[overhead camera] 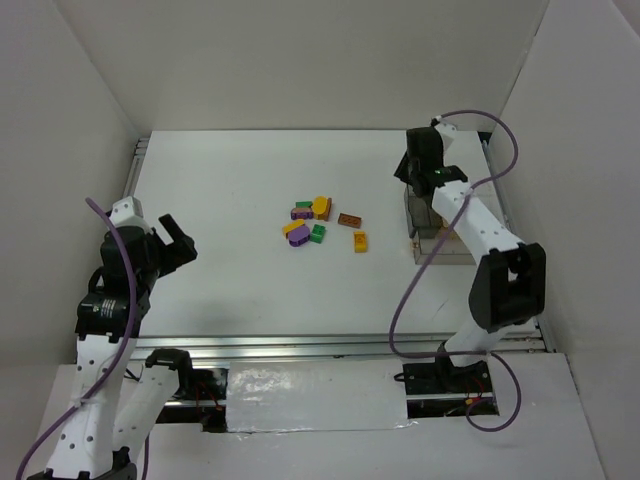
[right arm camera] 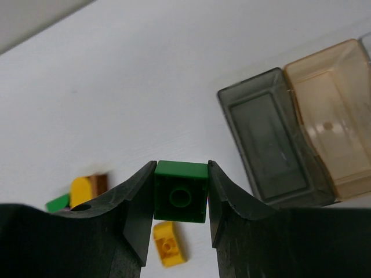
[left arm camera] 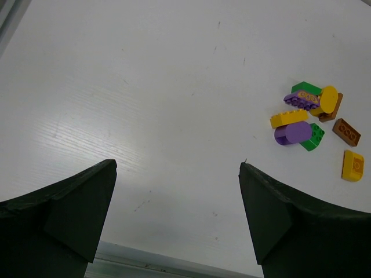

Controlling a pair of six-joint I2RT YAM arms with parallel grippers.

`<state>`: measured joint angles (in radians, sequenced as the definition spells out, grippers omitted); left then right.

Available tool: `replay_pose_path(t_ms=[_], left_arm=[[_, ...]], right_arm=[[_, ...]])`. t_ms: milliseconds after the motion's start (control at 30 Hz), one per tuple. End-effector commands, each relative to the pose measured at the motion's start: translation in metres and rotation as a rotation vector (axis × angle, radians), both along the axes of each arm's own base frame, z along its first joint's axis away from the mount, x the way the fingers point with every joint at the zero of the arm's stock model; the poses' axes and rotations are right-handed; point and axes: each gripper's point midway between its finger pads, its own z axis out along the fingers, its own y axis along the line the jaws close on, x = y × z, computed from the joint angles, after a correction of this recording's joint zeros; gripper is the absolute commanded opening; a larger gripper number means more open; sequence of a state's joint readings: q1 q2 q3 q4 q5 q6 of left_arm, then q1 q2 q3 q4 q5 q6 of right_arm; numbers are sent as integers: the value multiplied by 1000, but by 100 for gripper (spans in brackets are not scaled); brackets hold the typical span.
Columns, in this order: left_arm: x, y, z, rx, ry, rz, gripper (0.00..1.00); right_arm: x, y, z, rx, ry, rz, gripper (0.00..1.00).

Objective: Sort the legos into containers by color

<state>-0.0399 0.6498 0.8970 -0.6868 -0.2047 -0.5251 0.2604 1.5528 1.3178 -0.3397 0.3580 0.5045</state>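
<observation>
The right gripper [right arm camera: 180,168] is pinching a square, glossy green brick [right arm camera: 180,200], round socket facing the camera, jaws pressing on its sides. It is seemingly hovering beside the translucent smoky grey compartment [right arm camera: 266,145] and the tan compartment [right arm camera: 324,110]. The left gripper [left arm camera: 177,168] is gaping wide, holding nothing. The other legos [left arm camera: 310,119] are lying clustered on the matte white table [left arm camera: 145,87].

No text, labels, brand names, numbers or signs can be read in any view. Any embossing on the studs of the legos [left arm camera: 293,132], ahead and right of the left gripper [left arm camera: 178,164], is too small to make out.
</observation>
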Motion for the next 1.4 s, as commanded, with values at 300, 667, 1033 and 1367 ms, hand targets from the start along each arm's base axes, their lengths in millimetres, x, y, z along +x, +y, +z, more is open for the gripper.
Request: replay_pose_path(t_ms=[300,667,1033,1367], left_arm=[[4,-2,17,3,-67,-14,100],[5,-9,17,2,-69,-50,99],[5,-8,17,2,-68,-42,100],[5,-10,16,3,-62,-50,100]], right_arm=[[14,-84,-86,-122,302,-210,1],[12,-84,-91,-128,335,-215,71],[-27,155,-39,-122,129,710,73],[-16,179,-84,12,259,402,76]])
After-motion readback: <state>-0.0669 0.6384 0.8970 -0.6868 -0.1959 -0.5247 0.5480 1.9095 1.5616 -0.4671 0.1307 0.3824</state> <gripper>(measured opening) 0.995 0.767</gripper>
